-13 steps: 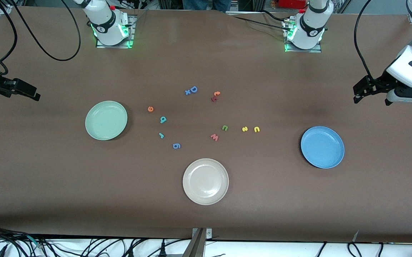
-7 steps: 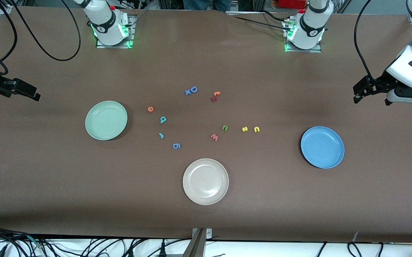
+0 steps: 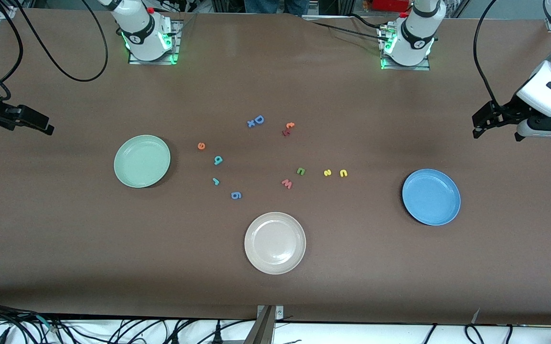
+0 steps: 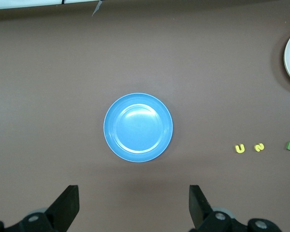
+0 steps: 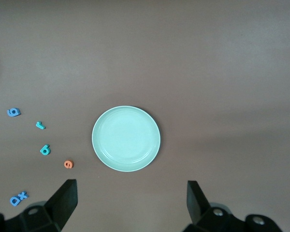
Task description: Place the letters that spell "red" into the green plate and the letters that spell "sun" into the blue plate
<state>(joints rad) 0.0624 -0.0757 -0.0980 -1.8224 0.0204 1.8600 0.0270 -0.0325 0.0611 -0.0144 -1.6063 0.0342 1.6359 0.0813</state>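
The green plate (image 3: 142, 161) lies toward the right arm's end of the table and holds nothing. Beside it on the table lie the orange "e" (image 3: 201, 145), teal "d" (image 3: 218, 160) and small teal "r" (image 3: 215, 181). The blue plate (image 3: 431, 196), also bare, lies toward the left arm's end. The green arch letter (image 3: 300, 171), yellow "s" (image 3: 327, 173) and yellow arch letter (image 3: 343, 173) sit in a row beside it. My left gripper (image 4: 133, 191) hangs open high over the table next to the blue plate. My right gripper (image 5: 130, 188) hangs open next to the green plate.
A cream-white plate (image 3: 275, 242) sits nearest the front camera, midway between the two ends. Other loose letters: a blue "D" (image 3: 258, 119) with a small "x", a blue "g" (image 3: 236, 195), a pinkish "w" (image 3: 286, 183), and an orange and red pair (image 3: 288, 128).
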